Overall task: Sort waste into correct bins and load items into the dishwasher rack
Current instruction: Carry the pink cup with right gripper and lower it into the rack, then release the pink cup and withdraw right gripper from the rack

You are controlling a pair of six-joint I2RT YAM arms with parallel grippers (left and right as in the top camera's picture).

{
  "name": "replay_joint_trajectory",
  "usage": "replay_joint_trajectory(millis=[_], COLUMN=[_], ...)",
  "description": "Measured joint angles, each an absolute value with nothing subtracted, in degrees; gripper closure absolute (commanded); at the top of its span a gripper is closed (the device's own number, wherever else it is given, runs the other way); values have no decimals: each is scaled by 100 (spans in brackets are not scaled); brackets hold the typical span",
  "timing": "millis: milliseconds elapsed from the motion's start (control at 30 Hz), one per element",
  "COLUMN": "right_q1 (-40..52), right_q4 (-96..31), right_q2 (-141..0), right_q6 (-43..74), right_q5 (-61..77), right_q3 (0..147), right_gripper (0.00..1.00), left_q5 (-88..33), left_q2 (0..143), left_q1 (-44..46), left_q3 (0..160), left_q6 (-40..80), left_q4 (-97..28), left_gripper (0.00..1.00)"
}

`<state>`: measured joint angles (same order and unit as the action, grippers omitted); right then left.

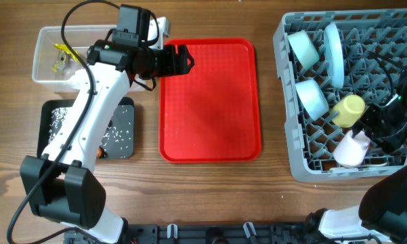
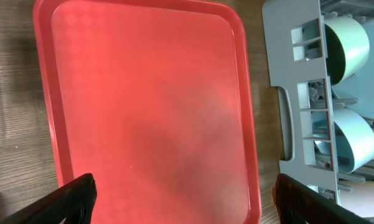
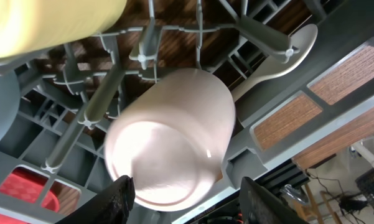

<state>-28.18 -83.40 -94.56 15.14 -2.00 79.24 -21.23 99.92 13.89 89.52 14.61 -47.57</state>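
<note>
Pink cup (image 3: 174, 137) lies sideways at six o'clock in the dishwasher rack (image 1: 284, 102), propped by pegs (image 3: 93, 111); right gripper (image 3: 190, 196) spread around it; left gripper (image 2: 187, 200) spread, empty.

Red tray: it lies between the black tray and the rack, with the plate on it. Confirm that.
Wrong about the plate. The red tray does lie between the black tray and the rack, but the overhead view shows the plate standing on edge in the rack, not on the red tray.

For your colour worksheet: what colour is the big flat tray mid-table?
Red; the tray shows best in the overhead view.
</note>
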Motion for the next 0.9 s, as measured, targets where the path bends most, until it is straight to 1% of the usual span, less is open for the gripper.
replay_joint_trajectory(millis=[167, 200, 300, 367, 400, 467, 500, 633, 700, 733, 833, 900], right_q1=[-2818, -2818, -2818, -2818, -2818, -2818, -2794, -2394, -1938, -1695, -768, -176], right_q4=[-8508, -8538, -8584, -8637, -8729, -9032, -9177, -9150, -8947, -8847, -8527, -8473], right_q2=[-9456, -9456, -9456, -9456, -9456, -9474, -9470, -9212, -8868, -8683, -8003, -7516], right_q6=[1538, 1542, 1559, 1575, 1581, 1599, 1603, 1466, 1236, 1111, 1083, 1468], right_q5=[-200, -200, -200, -200, -200, -198, -200, -102, 176, 309, 1087, 1728], right_q3=[7913, 7913, 7913, 7915, 7944, 8243, 8652, 9902, 10433, 10600, 10897, 10956], right_gripper=[57, 57, 63, 69, 71, 70, 69, 61, 44, 0, 0, 0], left_q5=[-2123, -2123, -2123, -2123, -2123, -2123, -2123, -2123, -2123, -2123, -2121, -2121], left_q2=[9994, 9992, 9994, 9992, 9992, 9992, 9994, 9994, 9992, 9994, 9994, 9994], left_q1=[1389, 1389, 1389, 1389, 1389, 1389, 1389, 1389, 1389, 1389, 1389, 1389], left_q3=[8952, 8952, 8952, 8952, 8952, 8952, 8952, 8952, 8952, 8952, 8952, 8952], left_q6=[1461, 1461, 1461, 1461, 1455, 1426, 1424, 1424, 1422, 1424, 1424, 1424], left_q4=[-4757, -4757, -4757, -4757, -4757, -4759, -4755, -4755, -4757, -4757, -4757, -4757], left_gripper=[9, 9, 9, 0, 0, 0, 0, 0, 0, 0, 0, 0])
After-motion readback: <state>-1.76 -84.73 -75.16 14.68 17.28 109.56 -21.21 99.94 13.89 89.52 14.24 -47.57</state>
